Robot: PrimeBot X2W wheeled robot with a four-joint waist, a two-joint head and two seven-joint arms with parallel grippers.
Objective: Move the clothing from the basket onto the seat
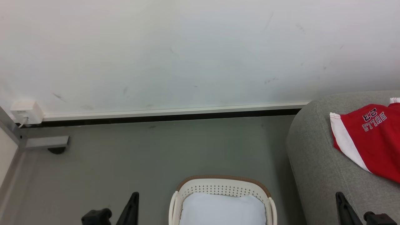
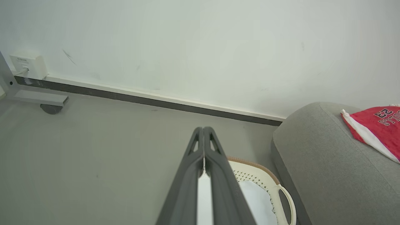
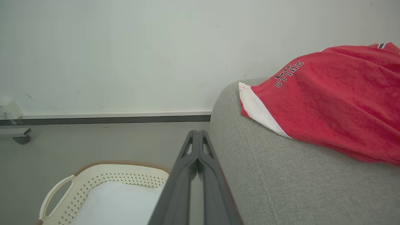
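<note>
Red clothing, shorts with white trim and a small "BULLS 23" print, lies spread on the grey seat at the right. The wrist views show the same shorts on the seat. The cream basket with a brown rim stands on the floor left of the seat, and its inside shows a plain white surface. My left gripper is low, left of the basket, shut with nothing in it. My right gripper is low by the seat's front, also shut and empty.
A white wall with a dark baseboard runs behind. A white socket box sits on the wall at the left. Below it a grey metal frame foot on a caster rests on the grey floor.
</note>
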